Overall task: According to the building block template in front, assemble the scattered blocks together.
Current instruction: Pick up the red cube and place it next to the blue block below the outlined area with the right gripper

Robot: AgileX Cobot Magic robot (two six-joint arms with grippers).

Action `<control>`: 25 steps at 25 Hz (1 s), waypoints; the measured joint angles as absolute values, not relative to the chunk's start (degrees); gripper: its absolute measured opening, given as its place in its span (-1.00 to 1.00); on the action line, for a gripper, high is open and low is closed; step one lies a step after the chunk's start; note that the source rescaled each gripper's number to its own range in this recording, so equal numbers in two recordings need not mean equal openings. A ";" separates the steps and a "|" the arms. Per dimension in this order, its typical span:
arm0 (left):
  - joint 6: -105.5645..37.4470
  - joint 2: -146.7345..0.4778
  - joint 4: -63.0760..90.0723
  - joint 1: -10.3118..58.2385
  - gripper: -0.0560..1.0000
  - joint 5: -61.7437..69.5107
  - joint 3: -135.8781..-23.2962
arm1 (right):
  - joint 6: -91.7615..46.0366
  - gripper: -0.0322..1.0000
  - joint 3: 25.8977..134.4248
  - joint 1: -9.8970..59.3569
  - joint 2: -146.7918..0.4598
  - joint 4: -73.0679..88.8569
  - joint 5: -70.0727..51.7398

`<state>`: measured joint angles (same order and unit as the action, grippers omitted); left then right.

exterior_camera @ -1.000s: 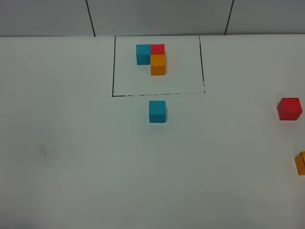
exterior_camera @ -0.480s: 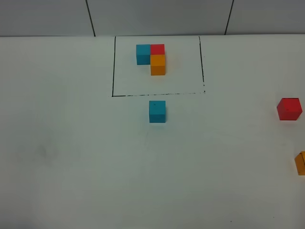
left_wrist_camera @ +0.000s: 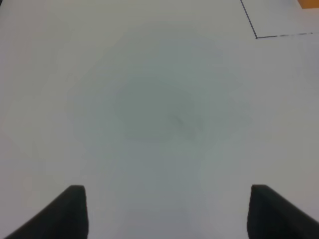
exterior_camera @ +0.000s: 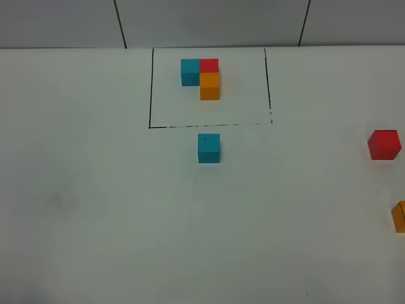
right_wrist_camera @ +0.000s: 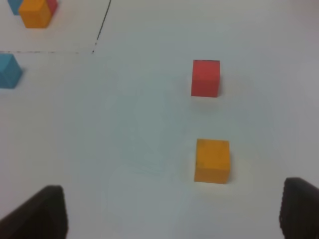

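Just in front of the framed template (exterior_camera: 201, 77) sits the blue cube (exterior_camera: 209, 147), likely the seed; red cube (exterior_camera: 384, 144) and orange cube (exterior_camera: 399, 216) lie well apart, ahead of the right gripper (right_wrist_camera: 172, 214), which, like the left gripper (left_wrist_camera: 167, 211), gapes wide and empty.

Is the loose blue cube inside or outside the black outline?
Outside. The loose blue cube sits just past the black outline's near line, not touching it; the template cluster is inside.

The white worktop (exterior_camera: 95, 221) is carrying the building block template (exterior_camera: 201, 77) inside a black outline (exterior_camera: 150, 88). Ahead of the right end effector (right_wrist_camera: 174, 209), an orange block (right_wrist_camera: 212, 160) is lying nearest, a red block (right_wrist_camera: 205, 77) beyond it, and a blue block (right_wrist_camera: 7, 70) far aside, just outside the outline.
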<state>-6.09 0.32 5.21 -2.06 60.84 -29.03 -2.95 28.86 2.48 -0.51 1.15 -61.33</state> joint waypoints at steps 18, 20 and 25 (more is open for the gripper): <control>-6.13 0.32 5.03 -2.06 0.07 60.84 -29.03 | -2.95 0.49 28.86 2.48 -0.51 1.15 -61.33; -6.13 0.32 5.03 -2.06 0.07 60.84 -29.03 | -2.95 0.49 28.86 2.48 -0.51 1.21 -61.33; -6.13 0.32 5.03 -2.06 0.07 60.84 -29.03 | -2.91 0.49 28.86 2.48 -0.59 1.54 -61.33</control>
